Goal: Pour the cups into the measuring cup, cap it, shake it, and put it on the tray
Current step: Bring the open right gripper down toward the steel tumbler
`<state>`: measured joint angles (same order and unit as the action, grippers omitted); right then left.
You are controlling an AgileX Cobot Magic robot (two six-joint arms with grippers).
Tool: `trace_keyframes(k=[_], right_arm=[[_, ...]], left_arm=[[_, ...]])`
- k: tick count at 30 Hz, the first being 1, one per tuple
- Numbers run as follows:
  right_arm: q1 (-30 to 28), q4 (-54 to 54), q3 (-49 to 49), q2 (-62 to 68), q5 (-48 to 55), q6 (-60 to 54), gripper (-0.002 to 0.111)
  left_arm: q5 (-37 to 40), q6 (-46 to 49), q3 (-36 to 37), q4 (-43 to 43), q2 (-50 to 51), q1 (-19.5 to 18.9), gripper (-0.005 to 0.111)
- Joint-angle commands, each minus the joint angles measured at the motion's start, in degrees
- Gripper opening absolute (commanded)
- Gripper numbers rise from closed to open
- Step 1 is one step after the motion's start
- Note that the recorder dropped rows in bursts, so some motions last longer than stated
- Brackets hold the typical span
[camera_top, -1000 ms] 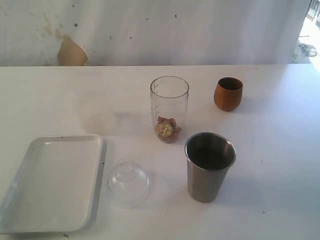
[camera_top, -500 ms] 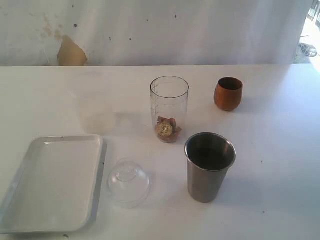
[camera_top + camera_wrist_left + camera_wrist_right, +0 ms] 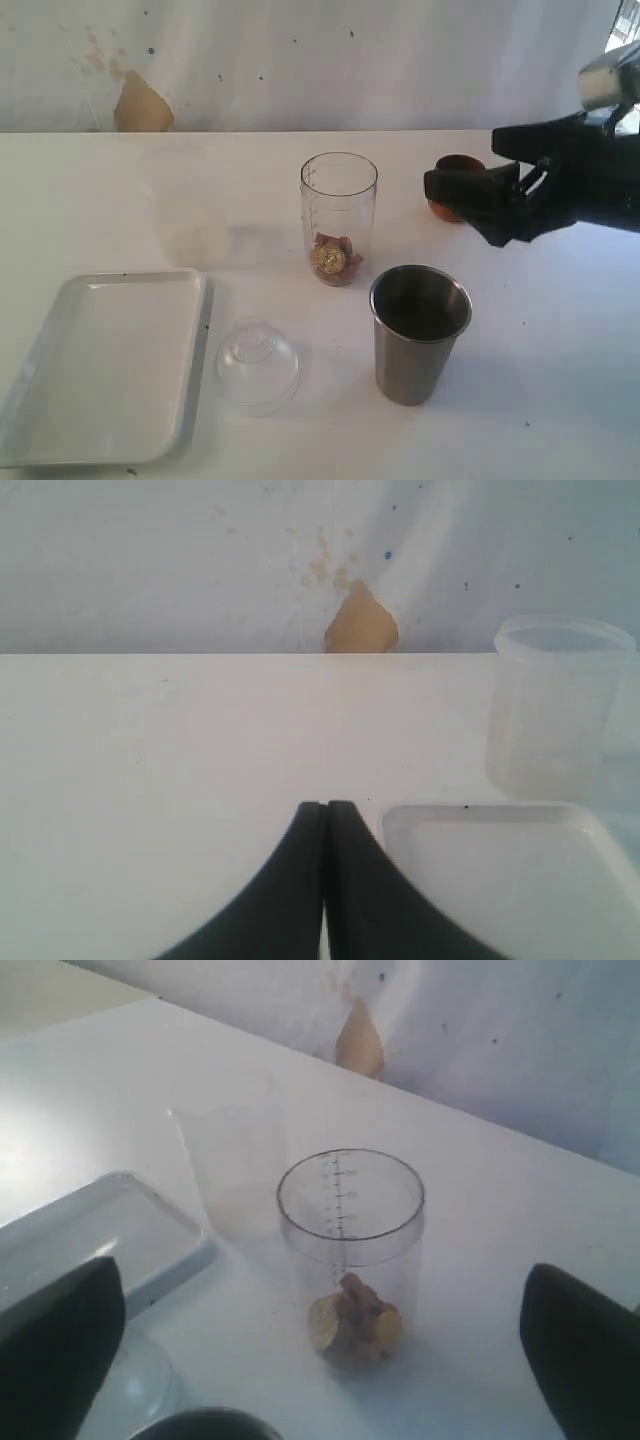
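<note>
The clear measuring cup (image 3: 339,215) (image 3: 350,1245) stands upright mid-table with brown and gold pieces at its bottom. In front of it to the right is the steel tumbler (image 3: 420,335), whose rim (image 3: 205,1425) just shows in the right wrist view. My right gripper (image 3: 465,178) (image 3: 320,1360) is wide open and empty, hovering in front of the brown wooden cup (image 3: 458,161), which it mostly hides. The white tray (image 3: 100,365) (image 3: 490,880) (image 3: 90,1235) lies front left. My left gripper (image 3: 325,805) is shut on nothing, well above the table by the tray's corner, and is outside the exterior view.
A clear dome lid (image 3: 257,365) (image 3: 135,1385) sits between tray and tumbler. A faint frosted cup (image 3: 560,710) (image 3: 230,1160) stands beyond the tray, left of the measuring cup. A wall with a tan patch (image 3: 143,105) backs the table.
My right gripper has come into the exterior view from the right and now covers most of the wooden cup. The cups, lid and tray have not moved.
</note>
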<state>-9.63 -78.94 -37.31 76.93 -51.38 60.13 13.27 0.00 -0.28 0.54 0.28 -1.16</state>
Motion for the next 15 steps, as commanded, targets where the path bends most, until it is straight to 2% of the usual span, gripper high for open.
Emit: trace_keyframes(k=[1, 11, 15], right_arm=[[-0.07, 3.31, 4.52, -0.5, -2.94, -5.77, 0.105], [-0.07, 4.34, 8.83, -2.43, -2.4, -10.05, 0.105], [-0.07, 5.36, 8.83, -6.04, 4.35, -10.05, 0.105]], left_arm=[[0.1, 0.0, 0.28, 0.08, -0.28, 0.23, 0.0], [0.1, 0.0, 0.28, 0.08, -0.28, 0.23, 0.0], [0.1, 0.0, 0.28, 0.08, -0.28, 0.23, 0.0]])
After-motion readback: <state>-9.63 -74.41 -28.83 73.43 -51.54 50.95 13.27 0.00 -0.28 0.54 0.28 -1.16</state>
